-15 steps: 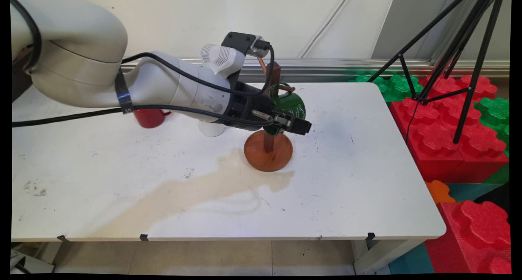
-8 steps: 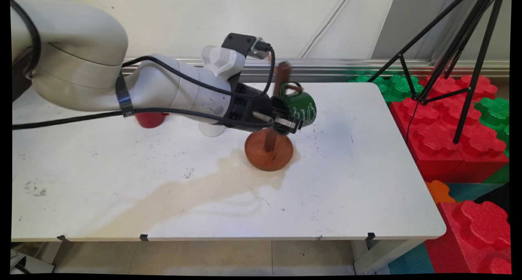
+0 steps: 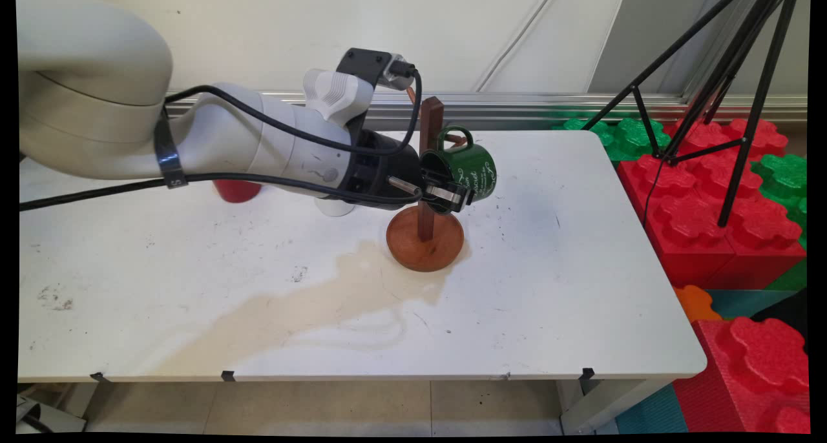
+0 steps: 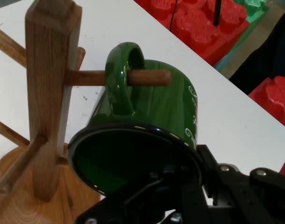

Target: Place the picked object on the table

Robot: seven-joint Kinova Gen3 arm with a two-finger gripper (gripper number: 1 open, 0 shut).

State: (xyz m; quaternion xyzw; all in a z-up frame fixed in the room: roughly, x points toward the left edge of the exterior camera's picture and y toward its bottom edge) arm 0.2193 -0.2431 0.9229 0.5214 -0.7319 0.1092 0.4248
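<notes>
The hand (image 3: pixel 452 194) gripped the rim of the green mug (image 3: pixel 466 170), whose handle was threaded over a peg (image 4: pixel 149 77) of the wooden mug tree (image 3: pixel 426 172) on the table (image 3: pixel 549 288). A sideways pull could likely topple the tree. Both views showed the peg through the handle.

The arm hides most of the red cup (image 3: pixel 236 190) and the white cup (image 3: pixel 334 206).
</notes>
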